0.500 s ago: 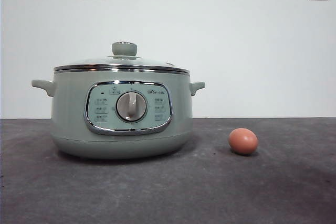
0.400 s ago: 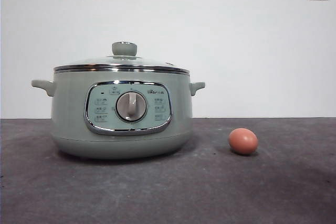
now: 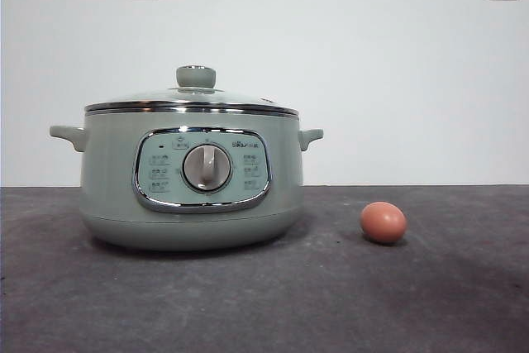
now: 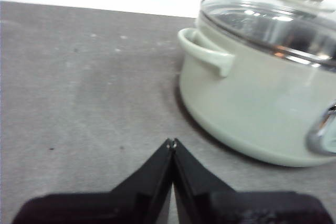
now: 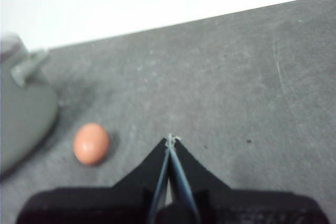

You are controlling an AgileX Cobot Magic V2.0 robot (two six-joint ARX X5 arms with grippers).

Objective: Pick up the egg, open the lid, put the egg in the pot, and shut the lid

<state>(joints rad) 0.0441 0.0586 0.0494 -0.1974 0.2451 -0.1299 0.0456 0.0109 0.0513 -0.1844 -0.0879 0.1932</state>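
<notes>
Egg (image 5: 91, 143) near closed right pincer (image 5: 170, 139)

A pale sage-green pot (image 3: 191, 179) stands upright on the grey desk (image 3: 264, 303), its glass lid (image 3: 193, 97) seated shut. A small brown-orange egg (image 3: 383, 222) lies on its side nearby, apart from the pot.

pot (image 3: 190, 179) ctrl panel (image 3: 202, 169) print too small, nothing legible
</notes>
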